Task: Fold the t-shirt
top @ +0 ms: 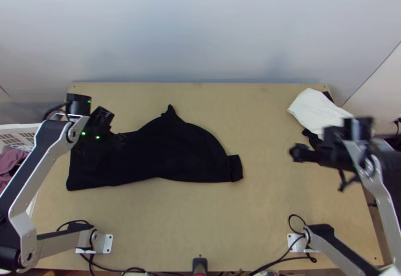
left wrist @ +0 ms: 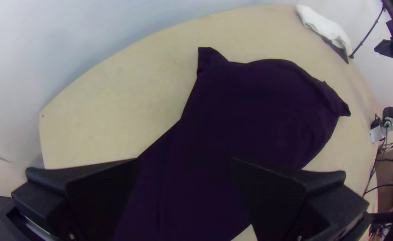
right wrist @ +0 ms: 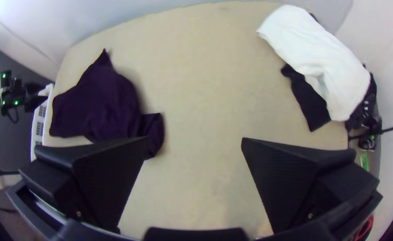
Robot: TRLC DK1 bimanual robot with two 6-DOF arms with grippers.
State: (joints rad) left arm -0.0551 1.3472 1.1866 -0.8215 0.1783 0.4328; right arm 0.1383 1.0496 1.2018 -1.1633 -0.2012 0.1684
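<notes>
The black t-shirt lies on the left and middle of the table, partly folded into a long uneven shape, a pointed corner toward the back and a narrow end toward the right. My left gripper is over the shirt's left part in the top view. In the left wrist view the left gripper stands open above the dark cloth. My right gripper is above the table's right side, apart from the shirt. The right wrist view has the right gripper open, with bare table between its fingers and the shirt to one side.
A white cloth and a black one lie at the table's back right. A white basket with clothes stands beyond the left edge. Cables run along the near edge of the table. A wall rises behind it.
</notes>
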